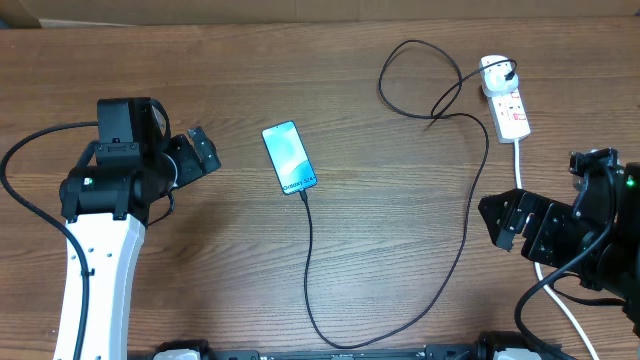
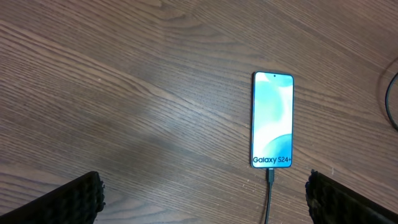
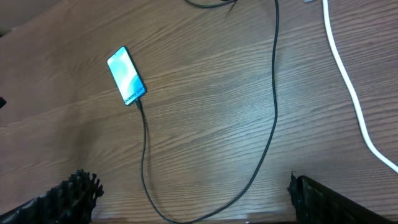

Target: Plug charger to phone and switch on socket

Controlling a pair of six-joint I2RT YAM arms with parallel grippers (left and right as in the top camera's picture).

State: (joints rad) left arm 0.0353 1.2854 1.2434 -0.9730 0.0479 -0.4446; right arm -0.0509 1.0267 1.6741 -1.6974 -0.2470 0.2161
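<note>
With the charger (image 1: pixel 462 232) seemingly already in the phone (image 1: pixel 289 158) at mid-table, the empty, spread-fingered right gripper (image 1: pixel 497 222) should press squarely on the far-right socket (image 1: pixel 508 101) switch.

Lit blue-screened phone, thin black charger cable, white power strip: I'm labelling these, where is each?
Lit blue-screened phone (image 1: pixel 289 157): overhead, screen centre.
Thin black charger cable (image 1: pixel 310 245): overhead, stretch below phone.
White power strip (image 1: pixel 508 108): overhead, body middle.

The phone (image 1: pixel 289 158) lies on the table (image 1: pixel 380 220), right of the left gripper (image 1: pixel 205 152). The charger (image 1: pixel 312 262) joins the phone and loops to the socket (image 1: pixel 506 102), behind the right gripper (image 1: pixel 508 222).
</note>
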